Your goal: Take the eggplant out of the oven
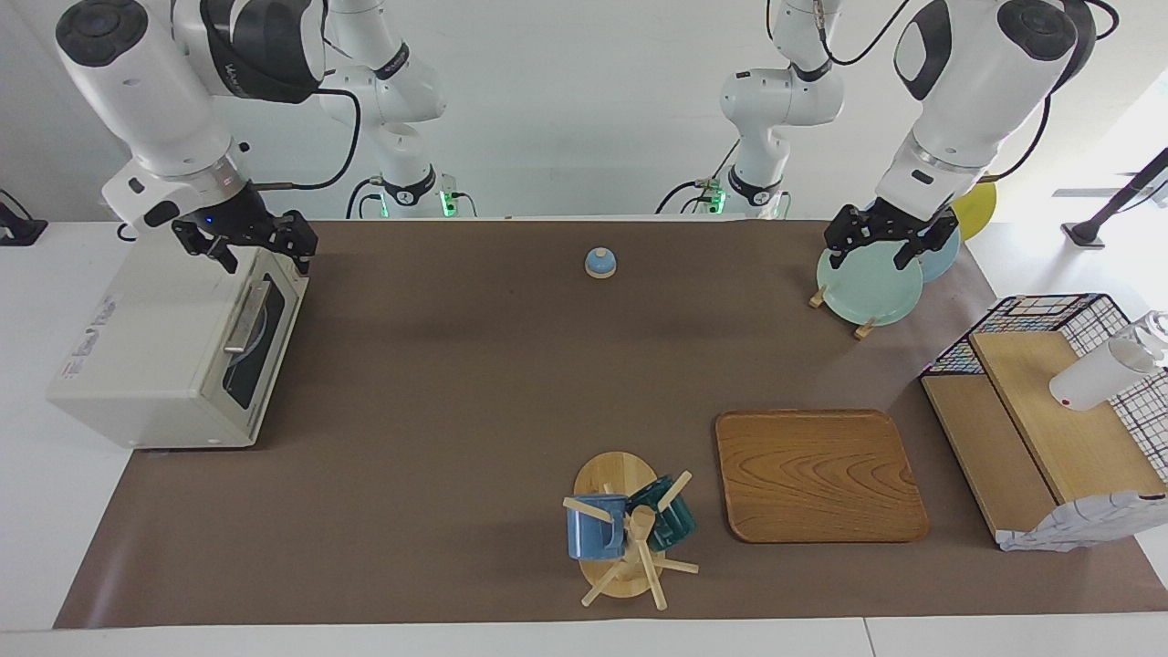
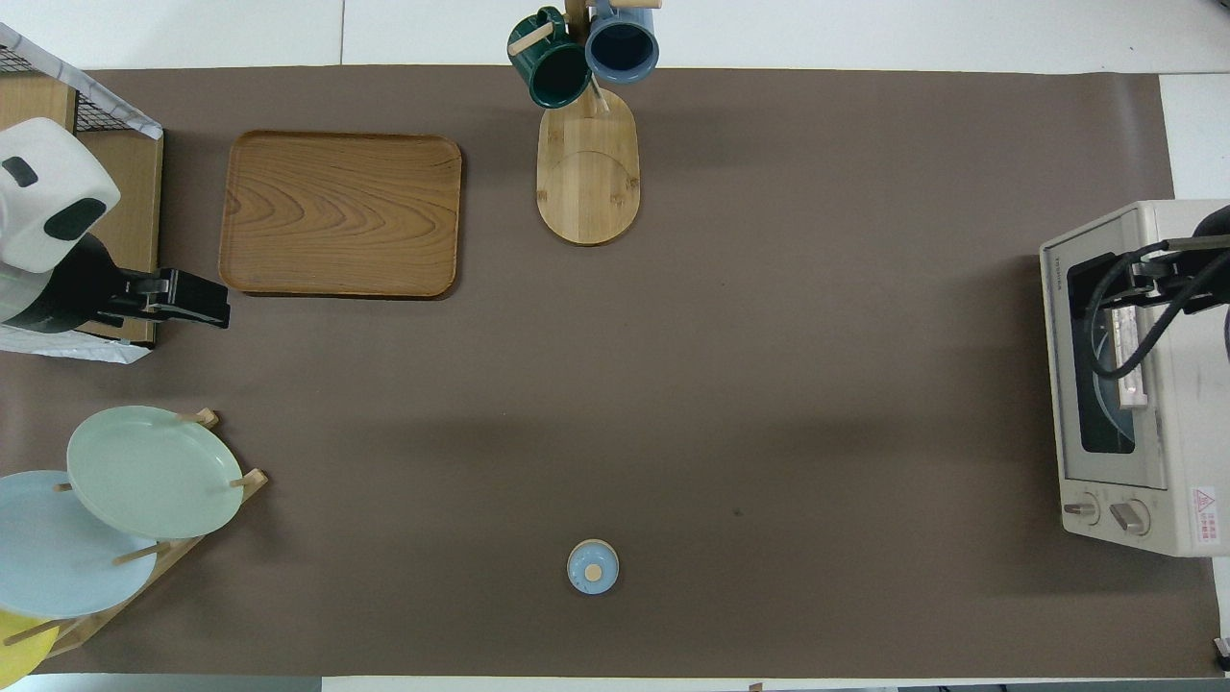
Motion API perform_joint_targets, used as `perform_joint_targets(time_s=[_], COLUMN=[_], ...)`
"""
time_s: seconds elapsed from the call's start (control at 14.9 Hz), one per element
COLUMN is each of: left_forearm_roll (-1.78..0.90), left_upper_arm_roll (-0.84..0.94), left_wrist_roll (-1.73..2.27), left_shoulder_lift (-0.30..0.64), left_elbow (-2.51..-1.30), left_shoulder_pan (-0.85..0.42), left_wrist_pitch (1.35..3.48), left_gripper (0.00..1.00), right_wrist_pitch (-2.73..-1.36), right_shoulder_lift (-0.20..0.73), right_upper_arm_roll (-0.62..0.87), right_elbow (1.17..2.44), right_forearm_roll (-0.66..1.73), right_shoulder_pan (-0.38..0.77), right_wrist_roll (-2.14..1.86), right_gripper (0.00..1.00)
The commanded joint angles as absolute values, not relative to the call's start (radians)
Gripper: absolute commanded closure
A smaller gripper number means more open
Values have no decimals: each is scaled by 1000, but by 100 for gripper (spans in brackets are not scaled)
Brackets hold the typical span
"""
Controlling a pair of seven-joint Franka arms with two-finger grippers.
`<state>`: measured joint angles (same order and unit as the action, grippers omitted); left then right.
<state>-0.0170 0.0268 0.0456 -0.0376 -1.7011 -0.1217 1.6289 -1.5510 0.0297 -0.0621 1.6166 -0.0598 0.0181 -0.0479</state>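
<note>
Clock directions read the tabletop in the facing view, with twelve at the robots' edge.

1. The right gripper [image 1: 260, 248] hangs with its jaws spread wide and nothing between them. It is just above the top front edge of the oven [image 1: 155, 365], nearer the corner away from the robots.
2. The oven sits at nine o'clock, toward the right arm's end of the table. Its dark glass door faces the table's middle and is shut, and the silver handle [image 1: 245, 319] lies across the door.
3. The eggplant cannot be made out. Only a pale rounded shape shows through the glass, so if the eggplant is inside it is hidden.
4. The left gripper [image 1: 878, 248] is also wide open and holds nothing. It hovers beside the mint-green plate [image 1: 867, 292], which stands in a wooden plate rack [image 1: 863, 328] at two o'clock.
5. In the same rack, a pale blue plate [image 1: 944, 255] stands closer to the left arm's base than the mint-green one.
6. A small blue bell [image 1: 601, 263] with a wooden knob sits at twelve o'clock, well apart from both grippers.
7. A wooden tray [image 1: 821, 474] lies at five o'clock.
8. A mug tree [image 1: 613, 474] on an oval board stands at six o'clock. It carries a blue mug [image 1: 593, 534] and a dark green mug [image 1: 673, 520].
9. A wire-sided wooden shelf [image 1: 1049, 429] sits at four o'clock, with a white cup [image 1: 1100, 374] lying on it.
</note>
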Motion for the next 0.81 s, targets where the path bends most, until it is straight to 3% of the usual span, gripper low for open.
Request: perform_joint_targets(time_s=[0.0,0.61,0.74], left_forearm_roll=[-31,-29,-31], left_upper_arm_roll=[34,34,34], left_wrist_roll=[40,40,40], left_shoulder_lift=[-44,-44,-44], left_elbow=[-1700,-1700,-1700], left_shoulder_pan=[-107,-107,-107], left_wrist_pitch=[1632,1632,1632], left_gripper=[0,0,0], right_wrist_pitch=[-1560,-1566,-1566], right_shoulder_lift=[37,32,29], right_upper_arm_roll=[-52,-49,-51], right_elbow=[1603,1605,1617], right_forearm_roll=[-32,-32,-32], right_shoulder_pan=[0,12,12], right_wrist_roll=[-66,-52,-52], right_gripper=[0,0,83])
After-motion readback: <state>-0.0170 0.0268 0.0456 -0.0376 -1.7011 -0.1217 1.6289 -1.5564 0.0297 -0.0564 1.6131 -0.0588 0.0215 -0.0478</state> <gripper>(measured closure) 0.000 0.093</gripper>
